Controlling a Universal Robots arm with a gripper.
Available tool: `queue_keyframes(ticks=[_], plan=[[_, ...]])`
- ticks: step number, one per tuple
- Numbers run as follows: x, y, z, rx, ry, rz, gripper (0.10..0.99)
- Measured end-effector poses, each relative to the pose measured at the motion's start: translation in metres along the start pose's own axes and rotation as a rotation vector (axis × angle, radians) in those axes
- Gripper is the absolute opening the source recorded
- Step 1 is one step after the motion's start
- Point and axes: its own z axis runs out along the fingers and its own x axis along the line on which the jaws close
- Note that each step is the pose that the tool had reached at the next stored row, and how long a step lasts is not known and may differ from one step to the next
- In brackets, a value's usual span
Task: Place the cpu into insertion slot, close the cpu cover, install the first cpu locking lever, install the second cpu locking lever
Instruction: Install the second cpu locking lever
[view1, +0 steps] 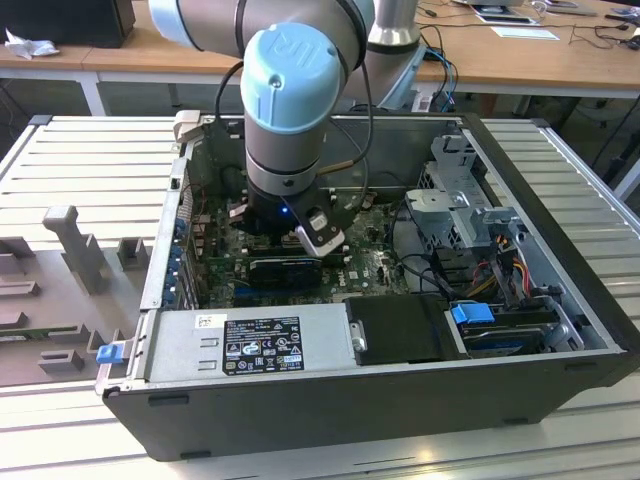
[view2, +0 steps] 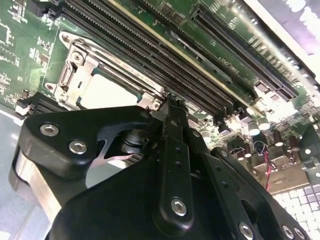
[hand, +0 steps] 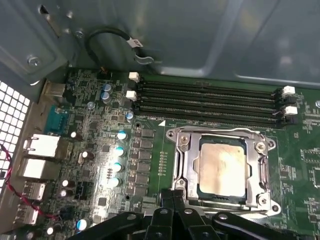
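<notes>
The cpu (hand: 222, 167), a pale square chip, lies in the insertion slot (hand: 196, 186) on the green board. The cpu cover (hand: 186, 162), a silvery frame, lies flat over it, and the chip shows through its window. My gripper (hand: 173, 196) is shut with nothing between its fingers, and its tips sit right at one edge of the cover. The second wrist view shows the same: the gripper (view2: 172, 102) beside the cpu (view2: 107, 92) and cover (view2: 77, 62). In the exterior view the gripper (view1: 285, 238) reaches down into the open computer case (view1: 560, 240) under the arm's wrist.
Long black memory slots (hand: 210, 100) run just beyond the socket, near the grey case wall (hand: 200, 35). Rear ports (hand: 40, 150) and small capacitors (hand: 120, 150) stand to one side. A power supply (view1: 250, 345) and a drive cage (view1: 460, 200) crowd the case.
</notes>
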Motion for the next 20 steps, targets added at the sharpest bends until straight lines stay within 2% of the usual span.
queue_keyframes(ticks=[2, 4, 7, 8, 10, 12, 14, 16, 20], plan=[[0.0003, -0.0007, 0.0018, -0.010, -0.0007, -0.001, 0.106], [0.0021, -0.0020, 0.0049, -0.027, -0.0016, -0.004, 0.106], [0.0029, -0.0017, 0.0039, -0.037, -0.0022, -0.005, 0.106], [0.0030, 0.0004, -0.0023, -0.040, -0.0025, -0.005, 0.106], [0.0030, 0.0071, -0.0221, -0.043, -0.0027, -0.005, 0.106], [0.0025, 0.0118, -0.0360, -0.046, -0.0028, -0.006, 0.106], [-0.0024, 0.0117, -0.0372, -0.052, -0.0015, -0.005, 0.106], [-0.0137, 0.0107, -0.0377, -0.061, 0.0010, -0.004, 0.106], [-0.0317, 0.0075, -0.0386, -0.065, 0.0031, -0.003, 0.106]])
